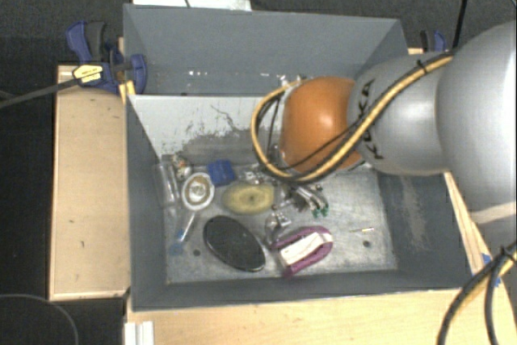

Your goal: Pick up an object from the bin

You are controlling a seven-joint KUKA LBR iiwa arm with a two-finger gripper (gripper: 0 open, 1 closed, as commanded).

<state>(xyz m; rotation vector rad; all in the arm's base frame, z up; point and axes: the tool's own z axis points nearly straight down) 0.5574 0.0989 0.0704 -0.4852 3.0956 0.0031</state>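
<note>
My gripper (pixel 284 210) reaches down from under the orange cover into the middle of the bin floor. Its metal fingers stand just above a purple and white oblong thing (pixel 304 248) near the front wall. A pale yellow round disc (pixel 247 198) lies directly to the gripper's left. A flat black oval (pixel 233 244) rests in front of the disc. Small green bits (pixel 321 210) show at the gripper's right side.
Further left lie a small blue piece (pixel 220 171), a shiny round metal cap (pixel 196 191) and a clear plastic piece (pixel 171 194) along the left wall. A small thin pin (pixel 366 231) lies on the bare floor to the right. The big arm overhangs the bin's right half.
</note>
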